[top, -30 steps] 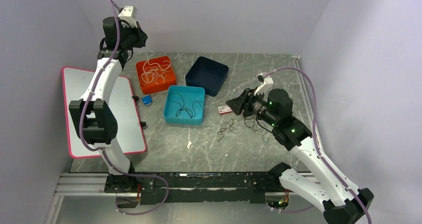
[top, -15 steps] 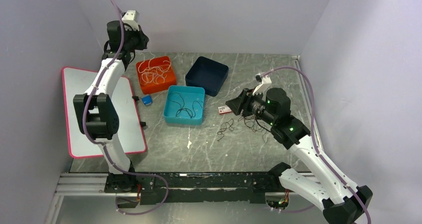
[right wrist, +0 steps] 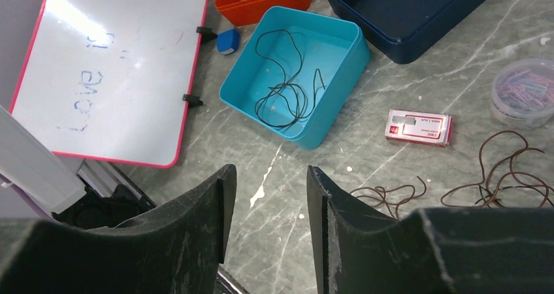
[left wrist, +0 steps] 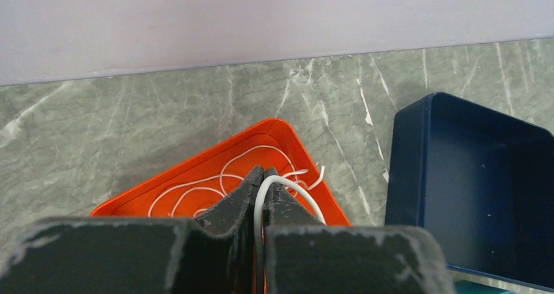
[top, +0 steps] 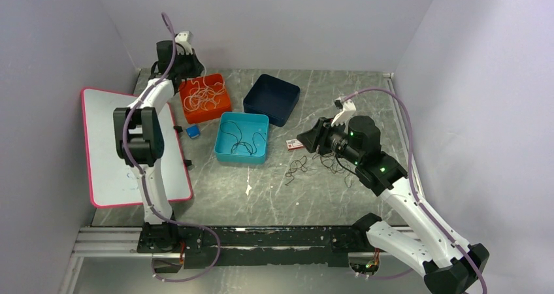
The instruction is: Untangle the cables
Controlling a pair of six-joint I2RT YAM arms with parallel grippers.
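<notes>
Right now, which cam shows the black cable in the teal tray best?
Right wrist: the black cable lies large and unobstructed in the teal tray, every loop traceable. Top external shows it too, but small and faint. Left wrist looks at the orange tray and shows none of it.

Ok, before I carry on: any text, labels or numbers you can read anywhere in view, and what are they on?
"Love": faint handwriting on the whiteboard, seen from the right wrist; the word after it may be "is" but is too faint to be sure.
Packet, red and white, on the table: it carries print, too small to read.
No other readable text in any view.
</notes>
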